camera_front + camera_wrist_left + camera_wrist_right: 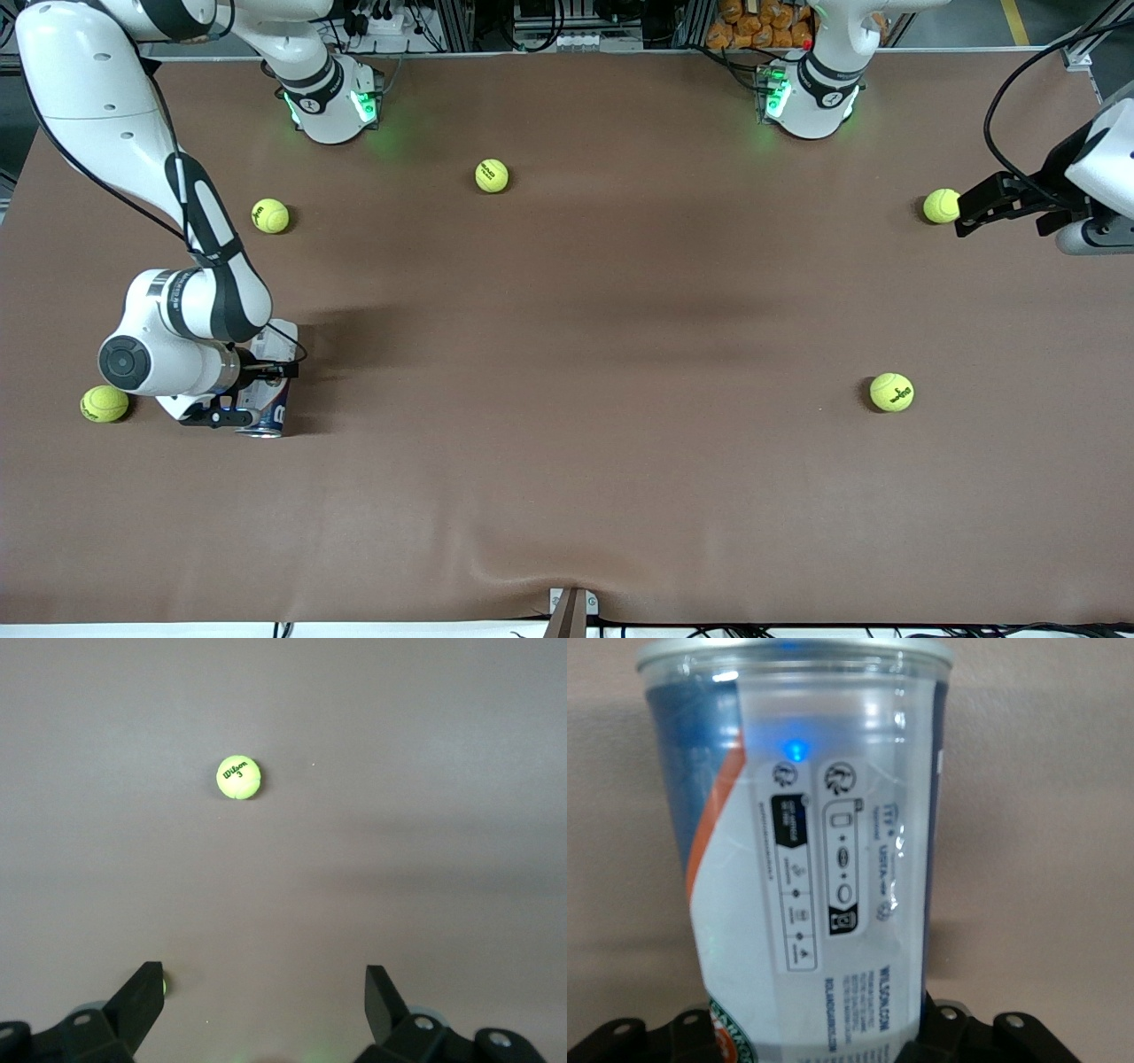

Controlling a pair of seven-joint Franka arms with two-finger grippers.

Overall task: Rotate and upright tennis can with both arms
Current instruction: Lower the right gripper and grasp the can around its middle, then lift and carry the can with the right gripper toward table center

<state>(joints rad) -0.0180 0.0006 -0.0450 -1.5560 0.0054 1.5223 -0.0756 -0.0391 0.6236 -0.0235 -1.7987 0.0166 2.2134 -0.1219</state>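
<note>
Front view: my right gripper (pixel 251 392) is clamped on the tennis can (pixel 264 416) at the right arm's end, while my left gripper (pixel 967 220) waits wide open beside a tennis ball (pixel 940 206).

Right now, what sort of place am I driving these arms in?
Most likely a robotics lab test bench: two arms bolted to a brown-covered table, with aluminium framing and cabling along the base edge. The right gripper holds the tennis can; the left gripper waits open.
</note>
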